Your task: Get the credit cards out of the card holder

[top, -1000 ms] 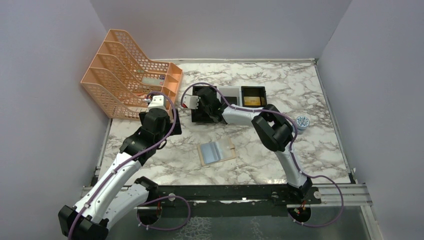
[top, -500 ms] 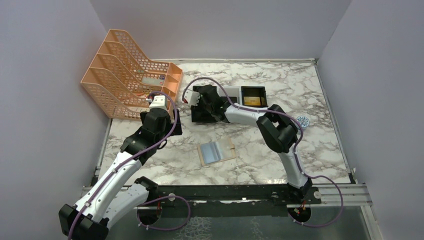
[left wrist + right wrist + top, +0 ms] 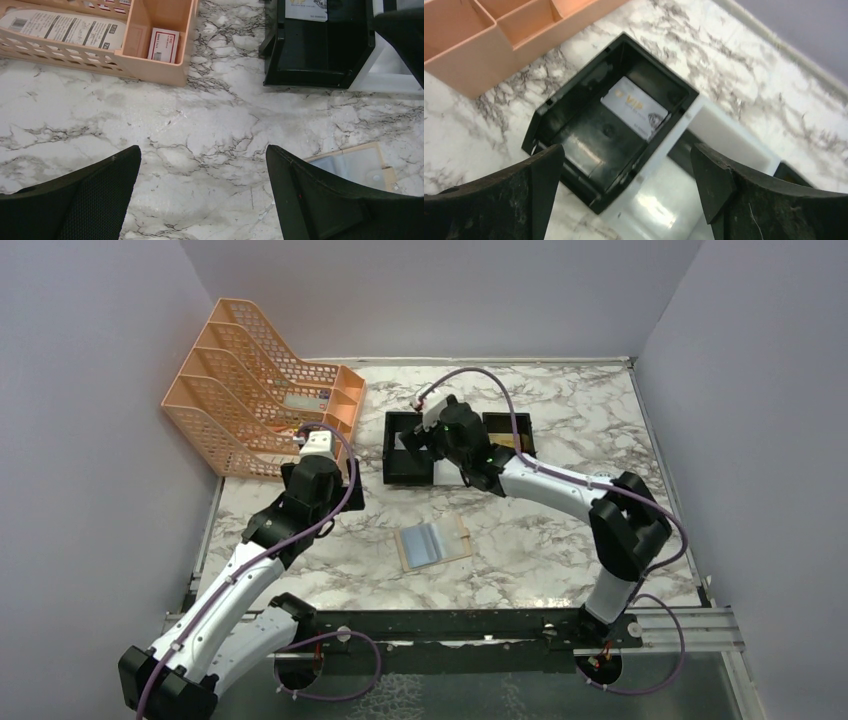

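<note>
The card holder (image 3: 432, 543) lies open and flat on the marble table, grey-blue inner faces up; its corner shows in the left wrist view (image 3: 361, 165). A silver VIP credit card (image 3: 636, 106) lies in the left black tray (image 3: 574, 125), also seen in the left wrist view (image 3: 306, 7). My right gripper (image 3: 430, 445) is open and empty, above the seam between that tray and the white tray (image 3: 706, 170). My left gripper (image 3: 325, 480) is open and empty over bare marble (image 3: 202, 152), left of the holder.
An orange file organizer (image 3: 255, 390) stands at the back left, with a small red-and-white box (image 3: 164, 45) in its near compartment. A second black tray (image 3: 522, 422) right of the white one holds a gold card (image 3: 508, 441). Walls close in on three sides.
My right gripper has risen from the left black tray, and its arm has swung out to the right. The left arm has not moved.
</note>
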You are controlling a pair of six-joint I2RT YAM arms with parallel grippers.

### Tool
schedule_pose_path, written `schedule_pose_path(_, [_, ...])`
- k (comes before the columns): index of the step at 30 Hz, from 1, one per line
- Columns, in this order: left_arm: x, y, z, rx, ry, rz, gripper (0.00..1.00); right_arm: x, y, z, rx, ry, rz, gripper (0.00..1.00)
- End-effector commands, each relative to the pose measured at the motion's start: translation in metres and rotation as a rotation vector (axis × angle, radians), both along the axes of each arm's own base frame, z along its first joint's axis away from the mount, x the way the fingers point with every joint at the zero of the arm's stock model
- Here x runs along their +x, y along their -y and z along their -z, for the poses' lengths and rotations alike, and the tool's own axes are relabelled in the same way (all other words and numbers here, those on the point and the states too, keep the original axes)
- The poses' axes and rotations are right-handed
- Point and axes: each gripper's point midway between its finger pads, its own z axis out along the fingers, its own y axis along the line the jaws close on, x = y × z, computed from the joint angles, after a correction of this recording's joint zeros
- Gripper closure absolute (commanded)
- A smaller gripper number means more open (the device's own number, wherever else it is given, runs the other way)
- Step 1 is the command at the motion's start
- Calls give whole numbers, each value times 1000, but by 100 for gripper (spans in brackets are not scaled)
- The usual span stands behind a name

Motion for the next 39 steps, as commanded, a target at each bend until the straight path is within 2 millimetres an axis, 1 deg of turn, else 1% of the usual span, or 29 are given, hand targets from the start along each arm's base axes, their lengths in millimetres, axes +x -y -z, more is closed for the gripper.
schedule_pose_path(1, [3,-3,2,17,-13,-17,1,-27,26,11,149,-143,129,0])
schedule_pose_path(5, [5,-4,8,35,-35,-28,1,-53,49,15,214,-174,159,1])
schedule_pose_path(7, [6,-4,11,36,-46,-31,1,-68,54,19,245,-208,145,1])
schedule_pose_path(12, [7,-4,16,14,-63,-64,1,-110,55,32,340,-329,52,0])
schedule_pose_path(16, [8,3,22,-33,-89,-83,1,-137,55,42,391,-427,7,8])
schedule_pose_path(19, [9,17,28,-105,-114,-72,1,-158,48,49,420,-521,-60,13])
schedule_pose_path(22, [8,32,39,-180,-150,-50,1,-173,40,59,425,-605,-115,19])
schedule_pose_path(25, [5,44,49,-250,-171,-28,1,-179,38,73,401,-665,-111,25])
schedule_pose_path(28, [2,50,55,-285,-177,-15,1,-179,41,85,372,-699,-77,30])
schedule_pose_path(33, [-3,44,57,-279,-162,-20,1,-176,52,96,338,-705,13,35])
schedule_pose_path(39, [-10,37,63,-297,-144,-52,1,-176,46,102,247,-689,40,38])
